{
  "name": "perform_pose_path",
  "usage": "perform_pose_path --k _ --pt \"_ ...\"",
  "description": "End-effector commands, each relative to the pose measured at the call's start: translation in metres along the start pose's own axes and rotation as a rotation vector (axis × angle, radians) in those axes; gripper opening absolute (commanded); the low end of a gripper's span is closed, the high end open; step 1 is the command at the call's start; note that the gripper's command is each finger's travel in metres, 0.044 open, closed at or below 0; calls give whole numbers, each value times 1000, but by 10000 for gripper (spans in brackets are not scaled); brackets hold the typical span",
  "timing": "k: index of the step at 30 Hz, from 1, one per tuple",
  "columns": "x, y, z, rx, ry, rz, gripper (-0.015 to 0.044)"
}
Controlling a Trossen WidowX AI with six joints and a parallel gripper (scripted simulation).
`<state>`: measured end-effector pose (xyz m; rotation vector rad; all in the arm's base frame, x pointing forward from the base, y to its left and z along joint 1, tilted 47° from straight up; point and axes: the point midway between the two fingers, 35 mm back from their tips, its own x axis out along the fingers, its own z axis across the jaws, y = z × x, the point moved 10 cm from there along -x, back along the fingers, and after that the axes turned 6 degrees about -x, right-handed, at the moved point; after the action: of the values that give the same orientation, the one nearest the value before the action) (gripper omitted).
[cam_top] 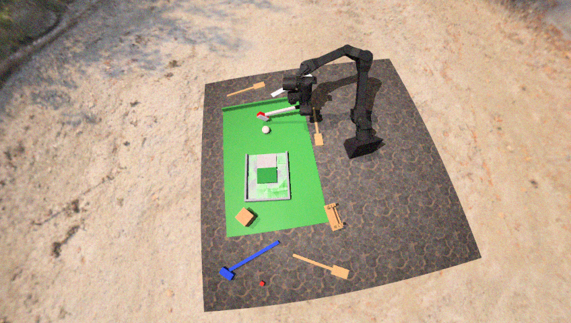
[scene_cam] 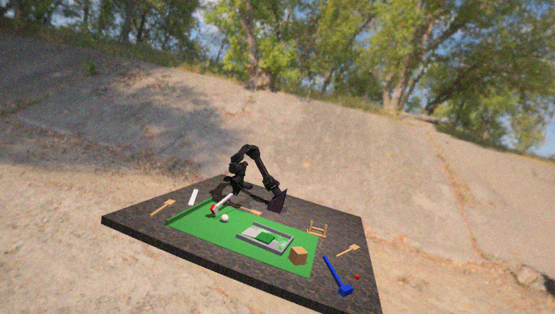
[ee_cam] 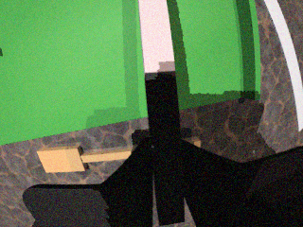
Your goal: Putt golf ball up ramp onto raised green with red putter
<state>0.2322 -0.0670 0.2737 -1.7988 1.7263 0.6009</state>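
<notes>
- Gripper (cam_top: 306, 108): just right of centre in the upper part of the top view, clamped on the handle end of the red putter (cam_top: 278, 111).
- Red putter: white shaft runs left from the jaws over the green mat (cam_top: 276, 192); its red head (cam_top: 261, 115) sits near the mat's upper edge. In the wrist view the shaft (ee_cam: 153, 19) runs straight up the frame from the dark fingers.
- Golf ball (cam_top: 265, 129): on the mat, just below the putter head and apart from it.
- Ramp with raised green (cam_top: 266, 175): at frame centre, well below the ball.
- Wooden block (cam_top: 244, 216): lower left corner of the mat.
- Blue putter (cam_top: 248, 260): on the dark board (cam_top: 400, 208), lower left.
- Wooden spatula (cam_top: 317, 132): just right of the mat, below the gripper.
</notes>
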Motion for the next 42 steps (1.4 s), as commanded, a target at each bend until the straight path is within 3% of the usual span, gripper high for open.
perform_pose_path --k 1,20,34,38,42 --pt "6 0 0 -2 -3 -5 0" --pt "15 1 -1 1 2 0 0" --pt "18 4 -30 -1 1 -6 0" --pt "19 3 -25 1 3 3 0" --pt "21 -9 20 1 -17 3 0"
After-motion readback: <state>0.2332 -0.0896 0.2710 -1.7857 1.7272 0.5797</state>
